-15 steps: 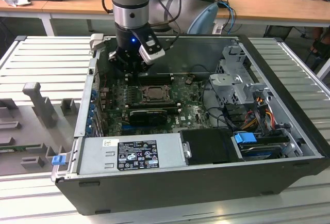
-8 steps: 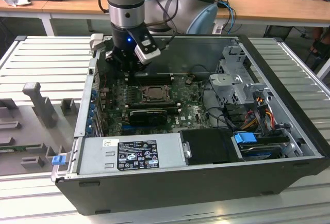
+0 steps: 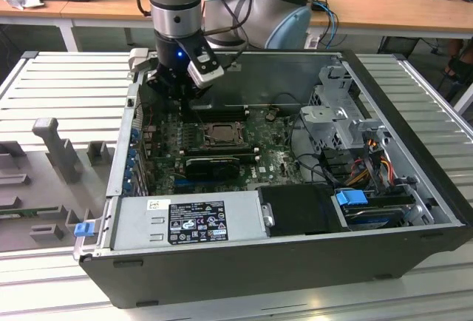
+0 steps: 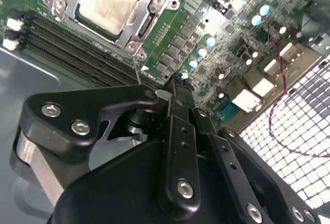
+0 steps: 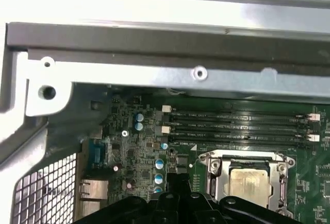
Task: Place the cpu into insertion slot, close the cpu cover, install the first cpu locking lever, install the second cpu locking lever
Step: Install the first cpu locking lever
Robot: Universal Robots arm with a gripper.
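Already the chip (image 4: pixel 108 2) lies in its socket (image 4: pixel 77 9) under the lowered metal cover (image 4: pixel 135 30), left of centre in the computer case (image 3: pixel 414 125). The gripper (image 4: pixel 178 84) hovers just beyond the socket's corner, fingers (image 4: pixel 180 126) pressed together and holding nothing, near a thin lever (image 4: pixel 135 66).

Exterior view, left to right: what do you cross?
grey fixture block → blue clip on the case corner → cpu on the motherboard → drive cage → case's black side wall
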